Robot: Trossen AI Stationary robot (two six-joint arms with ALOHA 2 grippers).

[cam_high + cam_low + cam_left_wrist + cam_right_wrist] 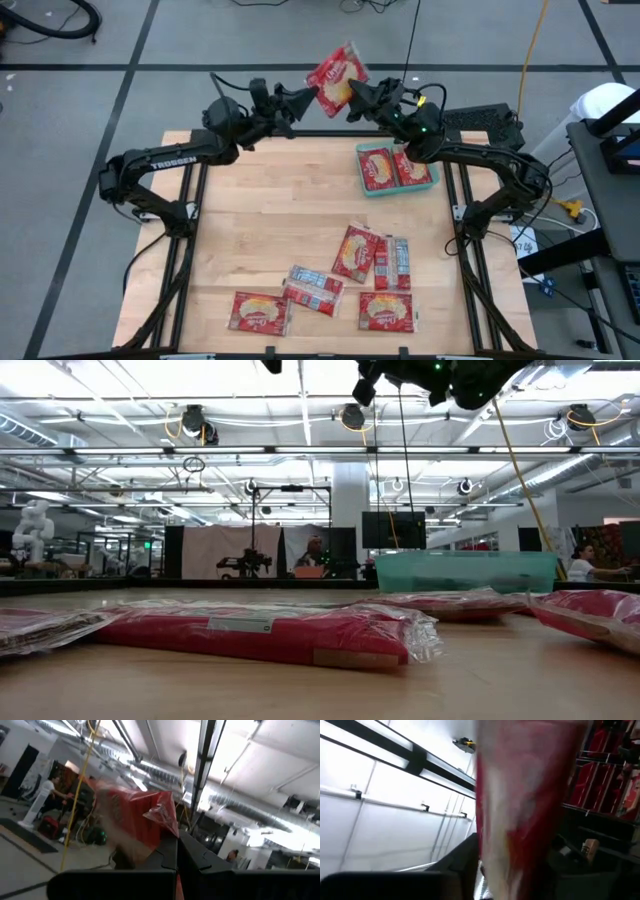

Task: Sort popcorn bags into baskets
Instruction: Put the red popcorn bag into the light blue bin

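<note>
Gripping raised popcorn bag (pixel 336 77): left claw (pixel 306 97).

The whole wooden surface (pixel 260 250) and both arms are seen from straight above in the high view. In the low view, the scene is taken level from surface height, very near a flat popcorn bag (pixel 265 632), with the teal basket (pixel 465 571) farther off and the room behind. The basket (pixel 432 186) is shared with the high view. Both wrist views are tilted upward toward the ceiling, each filled close-up by the raised bag (pixel 132 817), also seen from above (pixel 336 78).
</note>
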